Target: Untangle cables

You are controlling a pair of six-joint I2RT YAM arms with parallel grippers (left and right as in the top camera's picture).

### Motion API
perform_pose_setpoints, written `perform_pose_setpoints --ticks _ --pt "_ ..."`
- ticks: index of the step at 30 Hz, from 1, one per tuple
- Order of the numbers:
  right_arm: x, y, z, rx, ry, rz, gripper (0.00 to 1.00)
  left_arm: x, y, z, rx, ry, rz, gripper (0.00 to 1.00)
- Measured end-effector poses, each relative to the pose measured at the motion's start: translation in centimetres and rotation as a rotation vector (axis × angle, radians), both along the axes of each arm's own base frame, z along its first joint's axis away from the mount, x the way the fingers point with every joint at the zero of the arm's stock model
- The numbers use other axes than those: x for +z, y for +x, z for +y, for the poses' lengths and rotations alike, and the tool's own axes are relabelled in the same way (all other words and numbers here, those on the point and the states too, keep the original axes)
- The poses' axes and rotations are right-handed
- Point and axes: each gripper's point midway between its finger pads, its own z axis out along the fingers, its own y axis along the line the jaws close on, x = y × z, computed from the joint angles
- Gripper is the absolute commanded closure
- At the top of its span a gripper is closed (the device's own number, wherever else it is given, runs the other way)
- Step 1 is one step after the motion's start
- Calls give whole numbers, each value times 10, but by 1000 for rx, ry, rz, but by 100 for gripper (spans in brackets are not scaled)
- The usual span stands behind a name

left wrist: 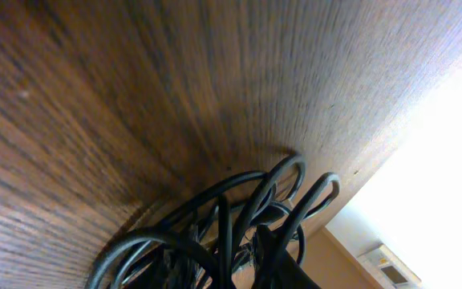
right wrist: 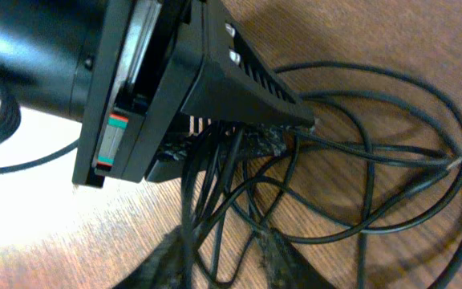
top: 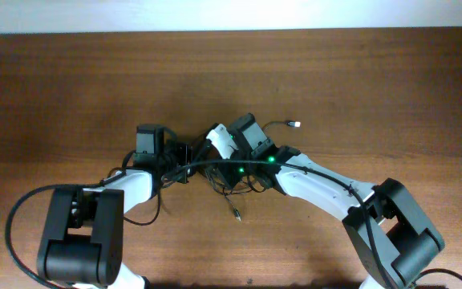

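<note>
The cables (top: 235, 186) are a bunch of thin black wires mid-table, between my two arms. One silvery plug end (top: 293, 124) sticks out at the upper right and another (top: 237, 214) trails toward the front. My left gripper (top: 183, 163) is partly open around a bundle of strands; in the right wrist view that gripper (right wrist: 255, 138) shows with wires fanning out of its tips. Cable loops (left wrist: 247, 217) show at the bottom of its own view. My right gripper (right wrist: 227, 258) is open low over the bunch, its fingers (right wrist: 283, 261) apart with several strands (right wrist: 359, 152) lying between and around them.
Thicker black cords (top: 22, 213) loop from the left arm's base and run along the right arm (top: 335, 181). The brown wooden table (top: 375, 80) ends at a pale wall along the far edge.
</note>
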Motion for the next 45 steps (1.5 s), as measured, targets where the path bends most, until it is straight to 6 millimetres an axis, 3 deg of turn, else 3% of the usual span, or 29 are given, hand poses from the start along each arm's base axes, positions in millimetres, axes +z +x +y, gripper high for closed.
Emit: perform_pose_setpoints --ticks 9,12,14,15,19,21,25,27,33,36,37,40,42,44,45 --pt "-1 -7 2 19 7 27 74 1 -1 -2 -7 -6 0 74" --pt "-8 -19 12 53 -2 37 76 1 -1 -2 -7 -6 0 72" --pt "-15 -22 14 60 -12 49 96 1 -1 -2 -7 -6 0 70" --pt "-18 -23 14 60 -16 54 96 1 -1 -2 -7 -6 0 68" --pt "-27 -25 8 42 -40 95 96 0 -1 -2 -7 -5 2 66" --pt "-32 -34 -8 22 -100 170 96 -3 -3 -1 -2 6 17 66" --pt "9 -46 -63 -70 -167 271 96 -4 -4 -1 7 43 19 66" --pt "33 -58 -76 -68 -170 268 96 -4 -5 -3 5 48 23 67" --pt "63 -77 -108 -99 -247 224 96 -5 -14 0 4 -13 81 80" --pt "80 -79 -138 -171 -271 207 96 -3 -16 32 85 -92 139 96" --pt "84 -80 -155 -215 -284 216 96 -7 -7 63 172 -49 118 100" --pt "109 -58 -203 -425 -250 149 96 0 12 166 414 0 3 100" --pt "108 -46 -227 -557 -257 168 96 18 22 203 441 18 -134 100" --pt "104 -37 -239 -653 -245 203 83 41 28 219 377 16 -287 100" --pt "104 -34 -235 -659 -215 216 62 46 27 219 344 8 -318 100"
